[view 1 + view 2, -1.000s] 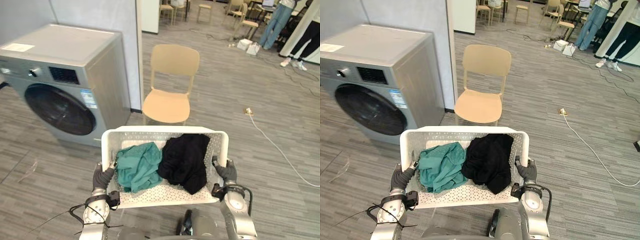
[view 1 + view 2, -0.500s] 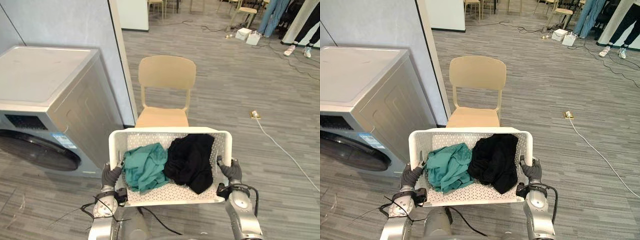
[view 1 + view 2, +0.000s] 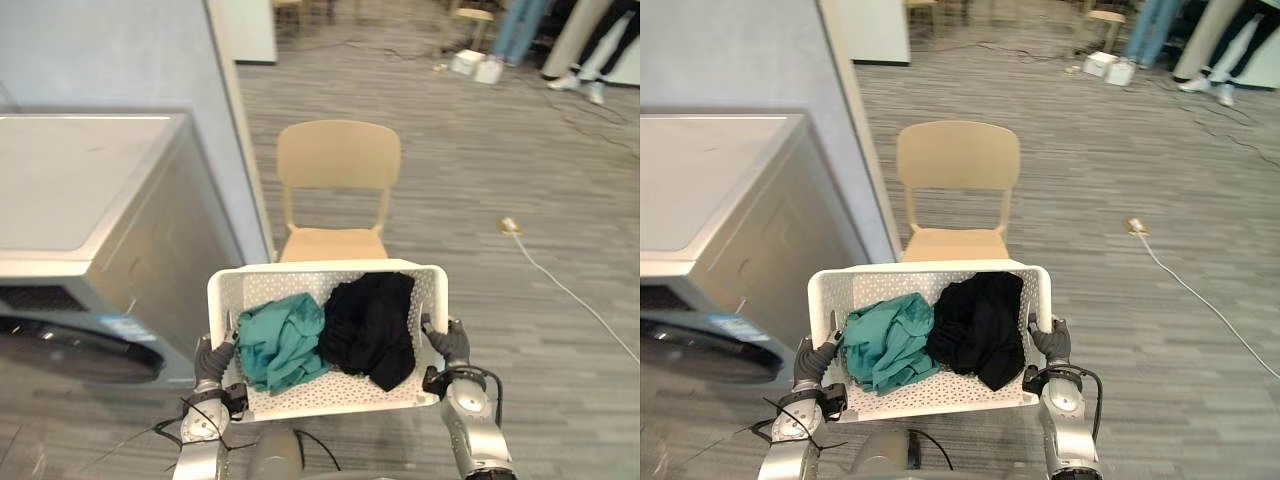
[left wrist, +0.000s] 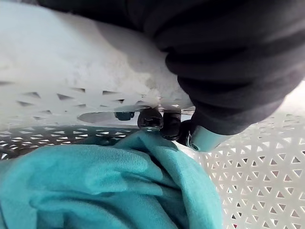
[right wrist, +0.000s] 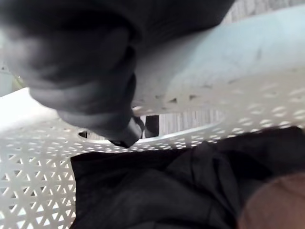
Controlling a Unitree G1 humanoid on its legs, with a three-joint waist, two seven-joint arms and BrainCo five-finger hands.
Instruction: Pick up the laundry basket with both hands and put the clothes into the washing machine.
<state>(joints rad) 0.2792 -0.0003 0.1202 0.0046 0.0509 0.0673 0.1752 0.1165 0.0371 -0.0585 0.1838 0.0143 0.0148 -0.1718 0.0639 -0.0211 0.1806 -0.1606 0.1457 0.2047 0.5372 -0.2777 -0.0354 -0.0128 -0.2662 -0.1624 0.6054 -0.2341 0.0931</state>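
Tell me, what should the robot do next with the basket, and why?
Probably step forward and set the basket on the chair. The left robot hand and right robot hand both grip its sides, and the door of the washer looks shut, so a free hand is likely needed first. The chair stands straight ahead, just past the basket.

The grey front-loading washing machine [image 3: 100,220] now stands nearer to the white perforated plastic laundry basket [image 3: 325,278], because the camera moves. Its round dark door [image 3: 80,350] now lies at the lower left edge, partly cut off.
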